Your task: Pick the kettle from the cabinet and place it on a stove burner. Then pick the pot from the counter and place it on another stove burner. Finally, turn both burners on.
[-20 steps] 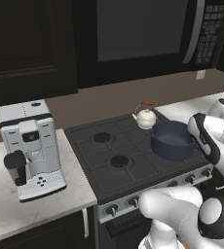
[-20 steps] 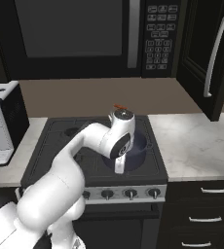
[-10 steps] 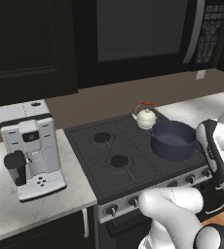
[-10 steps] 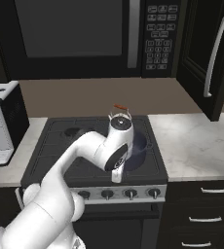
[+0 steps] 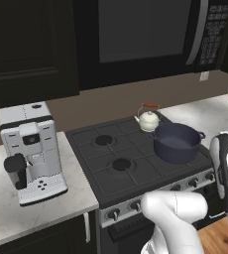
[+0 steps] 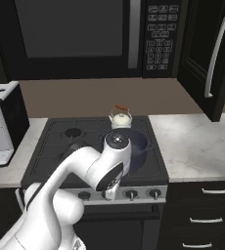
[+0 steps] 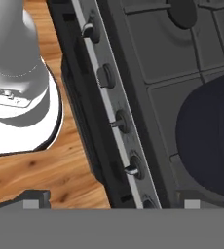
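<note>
**Kettle and pot both on the stove, my gripper spread wide over the knob row**

My gripper is spread wide, holding nothing; the two tips sit at the bottom corners of the hand view, one over the wood floor, one over the stove top beside the pot. Between them runs the stove's front panel with its knobs in a line. I touch none of them.

The pot sits on the front right burner, dark blue, upright, two loop handles showing. The kettle sits just behind it on the rear right burner, cream body, orange-red handle top, spout to the left in the left base view. The two are near each other; whether they touch I cannot tell. The left burners are bare.

A white coffee machine stands on the counter left of the stove. The cabinet with the long silver bar handle hangs at right above the counter, microwave over the stove.
</note>
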